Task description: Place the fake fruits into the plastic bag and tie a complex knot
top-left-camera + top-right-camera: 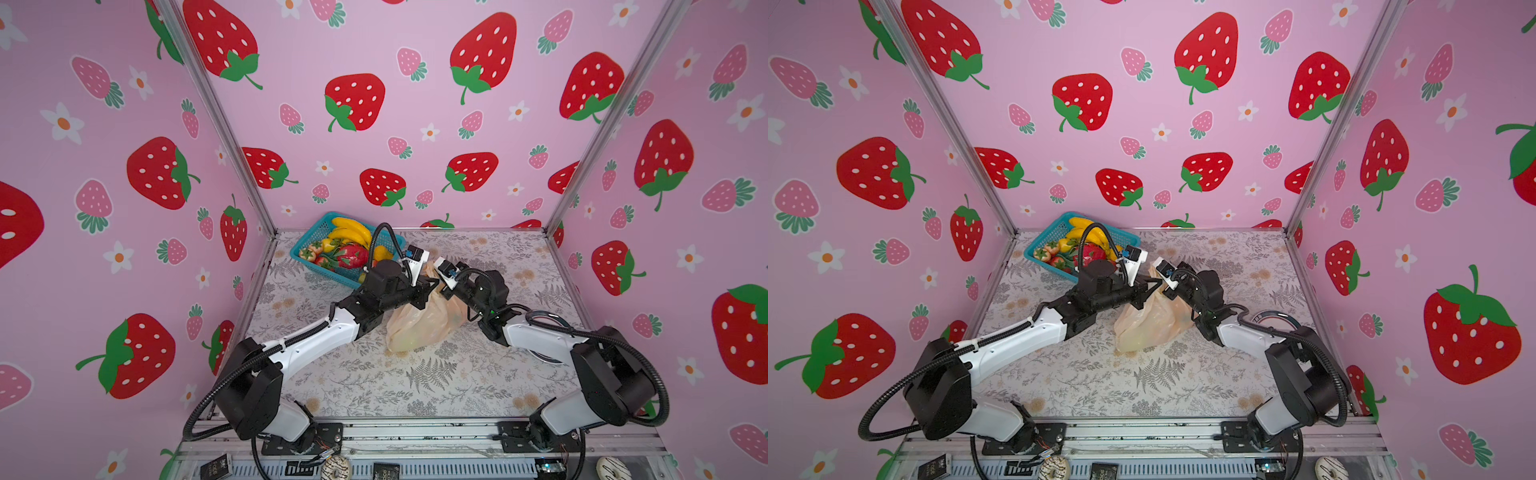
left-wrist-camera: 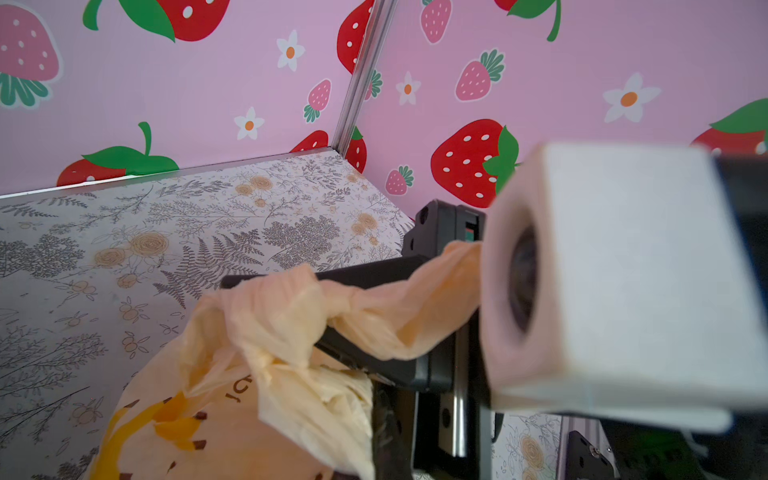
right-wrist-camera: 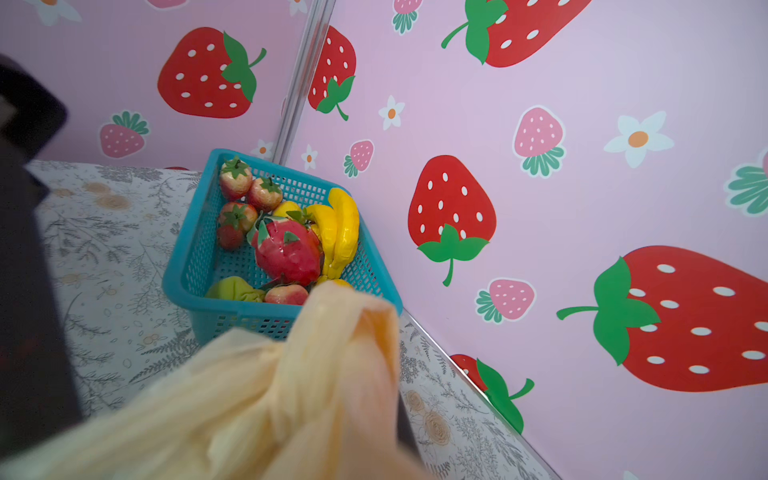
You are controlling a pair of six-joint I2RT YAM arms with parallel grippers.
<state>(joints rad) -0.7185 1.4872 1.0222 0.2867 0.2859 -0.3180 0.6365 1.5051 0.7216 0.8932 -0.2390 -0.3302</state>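
Observation:
The plastic bag [image 1: 419, 328] sits bulging in the middle of the table, pale peach and translucent, with a yellow-green shade showing through its lower part. Its knot [image 2: 286, 307] is a bunched twist of the handles at the top. My left gripper [image 1: 432, 284] and right gripper [image 1: 444, 291] meet tip to tip over the knot and hide it in both top views. Each is shut on a handle end. In the left wrist view the right gripper's fingers [image 2: 374, 274] pinch one stretched strip. More fake fruits [image 1: 349, 249] lie in the teal basket [image 1: 320, 220].
The basket stands in the back left corner against the pink walls, just behind my left wrist. A dark-rimmed round disc [image 1: 1277, 322] lies under my right forearm. Two doughnuts [image 1: 334, 467] [image 1: 613, 469] lie on the metal rail at the front.

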